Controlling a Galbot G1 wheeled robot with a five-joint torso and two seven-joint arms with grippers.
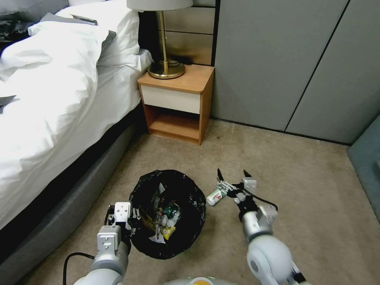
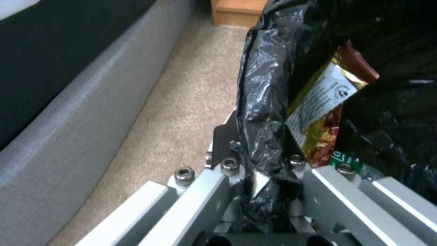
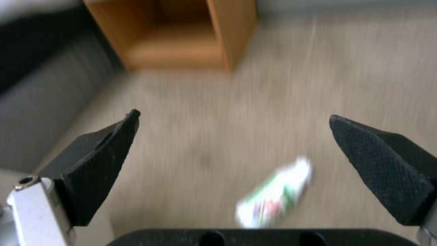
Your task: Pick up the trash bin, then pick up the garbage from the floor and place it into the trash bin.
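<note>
bed [image 1: 59, 99], wooden nightstand [image 1: 178, 103], brass lamp [image 1: 164, 59]

one trash bin [image 1: 168, 215], one bottle [image 1: 216, 196], two hands [image 1: 231, 174]

The small bottle [image 3: 275, 198] is showing only as a smear in the right wrist view, its label unreadable. The black bag [image 2: 264, 112] is covering the trash bin's rim where the left gripper's [image 2: 262, 177] fingers close. The lamp's [image 1: 160, 4] shade is running off the far edge.
</note>
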